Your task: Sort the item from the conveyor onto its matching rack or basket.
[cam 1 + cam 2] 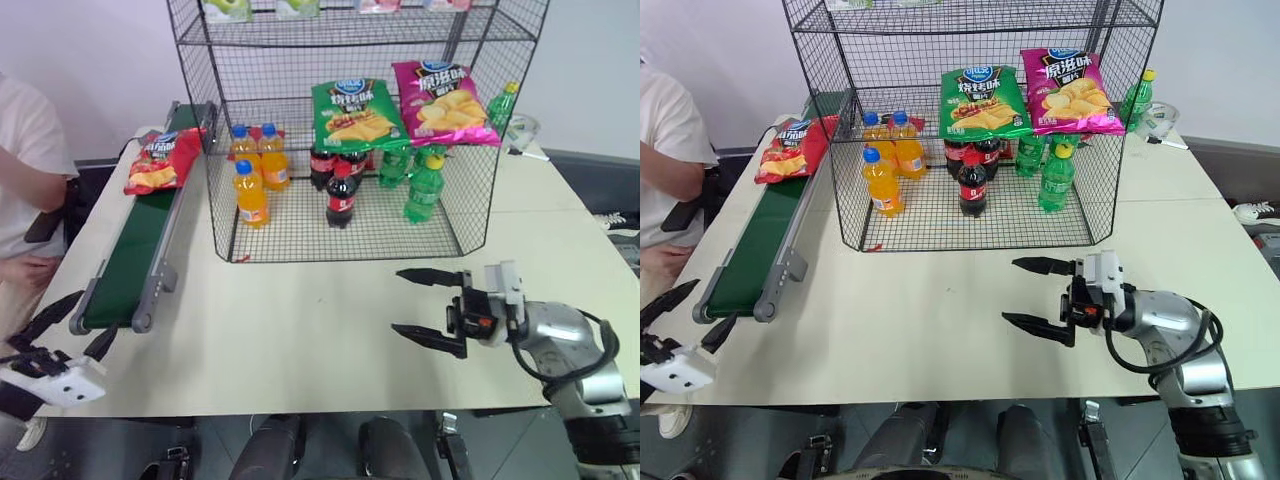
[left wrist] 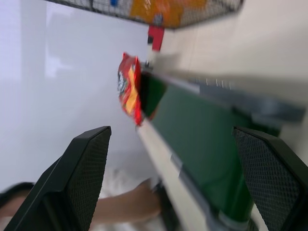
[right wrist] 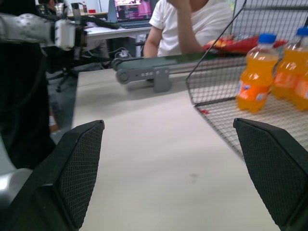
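The red snack bag [image 1: 163, 160] lies on the far end of the dark green conveyor [image 1: 140, 250], beside the left wall of the black wire rack [image 1: 350, 130]. My left gripper [image 1: 98, 312] hovers open and empty off the table's near-left corner, close to the conveyor's near roller and pointing along the belt toward the bag [image 2: 130, 89]. My right gripper [image 1: 395, 300] is open and empty over the bare table in front of the rack, pointing left.
A green chip bag [image 1: 357, 112] and a pink chip bag [image 1: 443, 102] lie on the rack's middle tier. Orange bottles [image 1: 252, 193], cola bottles [image 1: 341, 195] and green bottles [image 1: 424, 188] stand on its floor. A person [image 1: 25, 170] sits left of the table [image 1: 300, 330].
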`<move>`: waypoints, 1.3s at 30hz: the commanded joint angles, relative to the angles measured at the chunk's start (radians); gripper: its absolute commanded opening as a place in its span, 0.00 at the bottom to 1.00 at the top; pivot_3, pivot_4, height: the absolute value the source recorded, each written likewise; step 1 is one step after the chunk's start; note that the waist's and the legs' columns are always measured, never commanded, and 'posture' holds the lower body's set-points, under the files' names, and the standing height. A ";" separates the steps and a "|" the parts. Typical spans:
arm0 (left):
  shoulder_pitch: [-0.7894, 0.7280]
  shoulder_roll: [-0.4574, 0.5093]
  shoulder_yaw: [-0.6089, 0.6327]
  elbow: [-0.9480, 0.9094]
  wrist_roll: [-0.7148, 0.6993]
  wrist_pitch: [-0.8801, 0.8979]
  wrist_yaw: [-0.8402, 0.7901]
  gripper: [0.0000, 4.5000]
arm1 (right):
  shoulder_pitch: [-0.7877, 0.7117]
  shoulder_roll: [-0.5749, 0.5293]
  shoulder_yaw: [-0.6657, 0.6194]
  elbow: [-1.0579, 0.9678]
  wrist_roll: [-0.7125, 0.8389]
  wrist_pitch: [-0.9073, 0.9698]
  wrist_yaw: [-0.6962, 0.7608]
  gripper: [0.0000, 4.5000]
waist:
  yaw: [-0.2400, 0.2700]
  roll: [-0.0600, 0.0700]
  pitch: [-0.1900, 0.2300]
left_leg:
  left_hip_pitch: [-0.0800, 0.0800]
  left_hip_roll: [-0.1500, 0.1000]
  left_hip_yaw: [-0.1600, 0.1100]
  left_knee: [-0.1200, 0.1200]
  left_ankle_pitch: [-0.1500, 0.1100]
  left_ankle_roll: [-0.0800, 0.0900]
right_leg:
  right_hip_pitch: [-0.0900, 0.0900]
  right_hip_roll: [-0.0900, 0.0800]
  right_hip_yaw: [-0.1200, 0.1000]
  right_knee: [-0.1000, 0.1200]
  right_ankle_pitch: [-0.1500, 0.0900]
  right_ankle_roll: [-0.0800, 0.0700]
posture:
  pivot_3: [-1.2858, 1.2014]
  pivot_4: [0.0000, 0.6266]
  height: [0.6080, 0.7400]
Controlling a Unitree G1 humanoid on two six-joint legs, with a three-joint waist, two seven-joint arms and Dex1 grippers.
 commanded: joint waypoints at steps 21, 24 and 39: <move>0.005 0.103 -0.254 0.101 0.161 0.222 0.376 0.93 | -0.036 0.009 0.007 0.030 -0.042 -0.027 0.000 1.00 | 0.000 -0.001 0.000 | 0.000 0.000 0.000 0.000 0.000 0.000 | 0.000 0.000 -0.001 0.001 0.000 0.001 | 0.52 0.24 1.00; -0.009 0.117 -0.274 0.112 0.149 0.234 0.394 0.93 | -0.031 0.006 0.008 0.032 -0.048 -0.028 -0.002 1.00 | 0.000 -0.001 0.000 | 0.000 0.000 0.000 0.000 0.000 0.000 | 0.000 0.001 -0.001 0.001 0.001 0.001 | 0.52 0.24 1.00; -0.023 0.162 -0.318 0.111 0.114 0.285 0.428 0.93 | -0.035 0.014 0.013 0.041 -0.059 -0.042 -0.014 1.00 | 0.000 -0.001 0.000 | 0.001 0.000 0.000 0.001 0.000 0.000 | 0.000 0.001 -0.001 0.002 0.001 0.001 | 0.52 0.24 1.00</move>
